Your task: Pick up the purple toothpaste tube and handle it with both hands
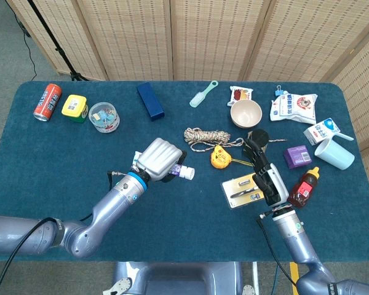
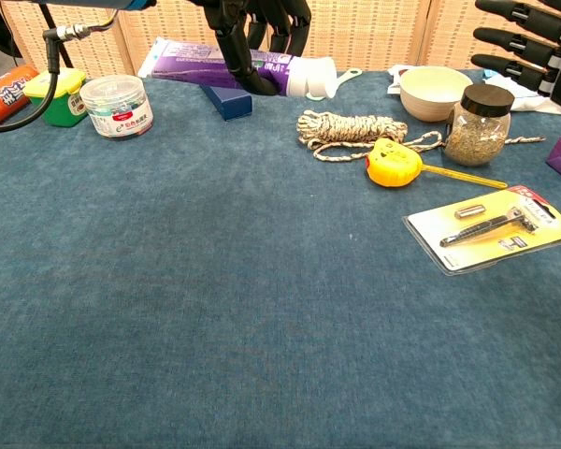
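I'm holding the purple toothpaste tube [image 2: 234, 67] off the table in my left hand [image 1: 160, 159], fingers wrapped round its middle, long axis lying L-R w/ white cap [image 1: 187, 174] pointing at my right hand [image 1: 264, 173], which is hanging empty, fingers straight, well apart.

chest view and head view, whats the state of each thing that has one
toothpaste tube: off the table, roughly level, cap on, held by the left hand
right hand: holding nothing, fingers straight and apart
jar: upright, lid on
bowl: upright
cup: lying on its side
sauce bottle: lying on its side, cap on
can: lying on its side
tape measure: tape pulled out
rope: coiled
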Robot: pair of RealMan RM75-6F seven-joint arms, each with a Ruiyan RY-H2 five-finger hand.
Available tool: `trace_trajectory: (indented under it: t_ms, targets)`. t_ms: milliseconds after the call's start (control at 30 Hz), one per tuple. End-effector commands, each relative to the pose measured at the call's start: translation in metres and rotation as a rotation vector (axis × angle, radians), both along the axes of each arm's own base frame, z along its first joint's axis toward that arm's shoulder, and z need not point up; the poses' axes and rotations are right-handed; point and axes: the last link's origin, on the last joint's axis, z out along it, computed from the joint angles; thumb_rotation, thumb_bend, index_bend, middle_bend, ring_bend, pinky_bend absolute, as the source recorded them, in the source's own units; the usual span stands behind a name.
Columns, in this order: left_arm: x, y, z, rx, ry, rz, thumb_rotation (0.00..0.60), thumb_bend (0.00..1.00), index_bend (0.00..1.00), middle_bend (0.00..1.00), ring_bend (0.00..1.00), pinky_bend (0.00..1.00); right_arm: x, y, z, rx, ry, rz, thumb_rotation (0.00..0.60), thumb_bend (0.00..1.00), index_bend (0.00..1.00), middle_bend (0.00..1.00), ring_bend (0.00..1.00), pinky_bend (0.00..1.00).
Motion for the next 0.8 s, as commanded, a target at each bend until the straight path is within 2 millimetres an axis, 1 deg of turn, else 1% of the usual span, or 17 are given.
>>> trace_trajectory:
  t_ms: [33, 267, 433, 600, 800]
  targets:
    - [0.003, -0.001, -0.002, 0.003, -0.001, -0.002, 0.600, 0.74, 0.60, 0.58, 0.58, 0.60, 0.002, -0.001, -0.002, 0.006, -0.043, -0.009, 0.221, 0.00, 0.00, 0.00, 0.00, 0.00]
    - [0.014, -0.005, -0.007, 0.014, -0.014, -0.003, 0.600, 0.74, 0.61, 0.59, 0.59, 0.63, 0.001, -0.005, -0.007, -0.006, -0.045, -0.017, 0.219, 0.00, 0.00, 0.00, 0.00, 0.00]
    - [0.020, -0.006, -0.011, 0.016, -0.012, -0.002, 0.600, 0.73, 0.61, 0.59, 0.59, 0.63, 0.002, -0.008, -0.010, -0.012, -0.052, -0.025, 0.216, 0.00, 0.00, 0.00, 0.00, 0.00]
    - [0.030, -0.007, -0.020, 0.019, -0.014, 0.001, 0.600, 0.73, 0.61, 0.59, 0.59, 0.63, 0.003, -0.012, -0.012, -0.012, -0.063, -0.035, 0.218, 0.00, 0.00, 0.00, 0.00, 0.00]
    - [0.037, -0.009, -0.026, 0.033, -0.046, 0.010, 0.600, 0.73, 0.61, 0.59, 0.60, 0.63, 0.003, -0.014, -0.013, -0.015, -0.067, -0.037, 0.216, 0.00, 0.00, 0.00, 0.00, 0.00]
